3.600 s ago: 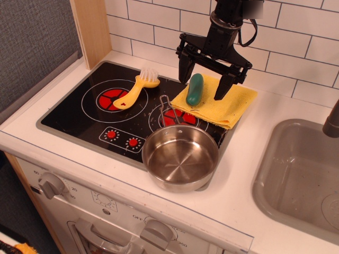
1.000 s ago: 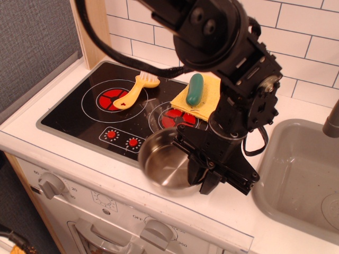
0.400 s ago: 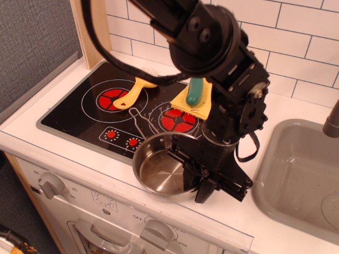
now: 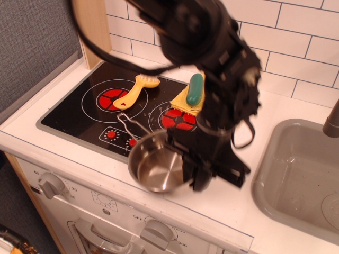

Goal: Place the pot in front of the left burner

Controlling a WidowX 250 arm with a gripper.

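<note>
Now clamped by the gripper (image 4: 186,168) at its right rim, pot (image 4: 153,168) tilted near the stove's front edge, right of the left burner (image 4: 112,97); could slip if dragged.

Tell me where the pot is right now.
The pot sits tilted at the cooktop's front edge, just right of the small red knob prints, with the gripper at its right rim.

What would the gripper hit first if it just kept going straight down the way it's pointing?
The gripper already seems clamped on the pot's right rim; straight below that looks like the white counter, though depth is unclear.
</note>
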